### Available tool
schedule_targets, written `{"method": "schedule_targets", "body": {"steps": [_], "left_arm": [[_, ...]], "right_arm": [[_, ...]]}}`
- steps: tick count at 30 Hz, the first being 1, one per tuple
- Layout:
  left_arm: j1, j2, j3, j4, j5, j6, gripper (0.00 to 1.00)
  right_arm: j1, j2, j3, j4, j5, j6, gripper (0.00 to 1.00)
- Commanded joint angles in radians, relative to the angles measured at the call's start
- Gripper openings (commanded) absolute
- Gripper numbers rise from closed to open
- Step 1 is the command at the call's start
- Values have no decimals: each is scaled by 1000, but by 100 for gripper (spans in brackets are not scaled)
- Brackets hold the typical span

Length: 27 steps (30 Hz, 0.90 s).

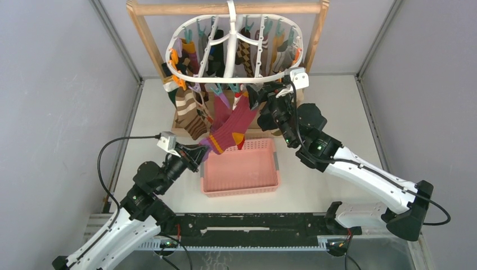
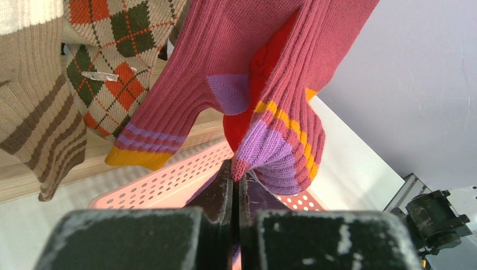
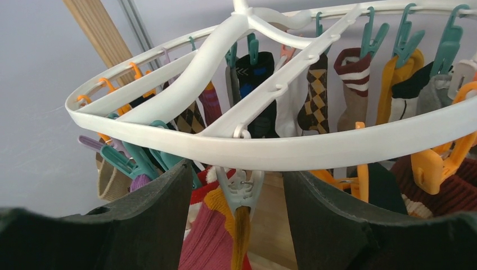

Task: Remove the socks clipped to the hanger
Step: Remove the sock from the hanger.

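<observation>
The white oval hanger [image 1: 230, 76] hangs from a wooden frame, with several socks clipped round its ring. A pink ribbed sock [image 1: 232, 127] with purple toe and yellow stripes hangs stretched from the front rim. My left gripper [image 1: 203, 151] is shut on its purple toe [image 2: 264, 154] above the pink basket. My right gripper [image 1: 253, 97] is open at the front rim, its fingers [image 3: 152, 219] either side of a grey clip [image 3: 241, 188] that holds the sock's yellow cuff [image 3: 239, 222]. The ring [image 3: 281, 149] crosses just above the jaws.
A pink perforated basket [image 1: 241, 167] sits on the table below the hanger. The wooden frame [image 1: 147, 39] stands at the back. Striped and argyle socks [image 2: 112, 62] hang left of the pink one. Grey walls enclose both sides.
</observation>
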Motion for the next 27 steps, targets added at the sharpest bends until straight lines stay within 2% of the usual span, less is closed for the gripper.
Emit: {"method": "schedule_targets", "body": {"steps": [1, 21, 27], "left_arm": [[5, 11, 63, 47, 12, -8, 0], [6, 32, 62, 52, 7, 0, 0], [5, 40, 65, 56, 10, 0, 0]], "right_arm": [[-19, 14, 4, 21, -35, 35, 67], [-44, 36, 22, 50, -43, 38, 58], [-39, 45, 32, 47, -40, 28, 50]]}}
